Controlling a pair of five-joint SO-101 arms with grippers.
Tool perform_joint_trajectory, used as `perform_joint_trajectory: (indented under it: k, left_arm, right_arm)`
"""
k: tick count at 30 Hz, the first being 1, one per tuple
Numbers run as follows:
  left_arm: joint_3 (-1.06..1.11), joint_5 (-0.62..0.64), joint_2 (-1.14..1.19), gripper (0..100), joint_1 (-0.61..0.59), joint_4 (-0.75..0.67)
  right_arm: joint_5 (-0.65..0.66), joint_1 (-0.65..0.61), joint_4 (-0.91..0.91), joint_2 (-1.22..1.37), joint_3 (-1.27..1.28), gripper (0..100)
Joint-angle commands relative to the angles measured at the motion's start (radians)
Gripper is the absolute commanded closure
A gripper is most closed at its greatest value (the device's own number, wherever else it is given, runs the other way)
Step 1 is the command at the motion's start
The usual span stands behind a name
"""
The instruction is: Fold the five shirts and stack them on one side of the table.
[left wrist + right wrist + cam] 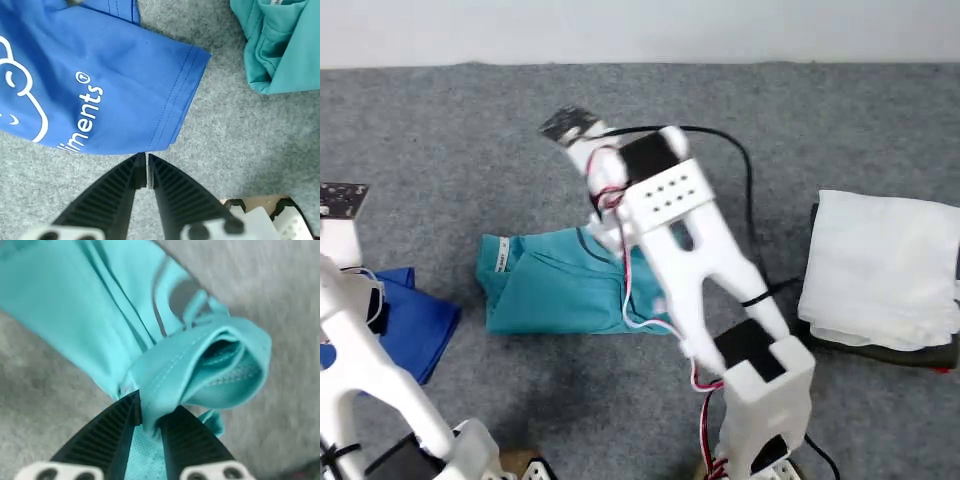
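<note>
Grey carpet (840,130) w/ teal shirt (65,305) pinched in right gripper (150,412).

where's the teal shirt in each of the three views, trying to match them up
High view: the teal shirt lies mid-table, partly under the right arm.
Left wrist view: its edge lies across a strip of grey from the blue shirt.
Right wrist view: seen close up, a fold pinched in the right gripper.
Shared landmark: the grey table cover around it.

Grey fuzzy worktop (450,150) has a teal shirt (550,290) mid-frame, a blue shirt (415,325) lower left, and a white-topped folded stack (880,270) at right.
</note>
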Motion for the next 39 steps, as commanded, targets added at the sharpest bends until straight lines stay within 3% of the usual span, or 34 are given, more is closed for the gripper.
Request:
perform_joint_trajectory:
  k: [1, 22, 30, 35, 39]
  left_arm:
    - [-0.004, 0.061, -0.044, 98, 0.029, -0.029]
    - [0.039, 0.083, -0.046, 98, 0.043, -0.028]
    - [0.045, 0.083, -0.046, 98, 0.041, -0.025]
    - [0.045, 0.083, -0.046, 98, 0.041, -0.025]
    - [0.045, 0.083, -0.046, 98, 0.041, -0.023]
  right_arm:
    - [0.009, -0.070, -0.079, 0.024, -0.008, 98.8]
    - [0.060, -0.255, -0.409, 0.173, -0.014, 98.5]
    - [0.054, -0.289, -0.466, 0.173, -0.061, 73.5]
    - [0.061, -0.259, -0.354, 0.174, -0.169, 76.2]
    - [0.147, -0.168, -0.243, 0.177, -0.199, 95.4]
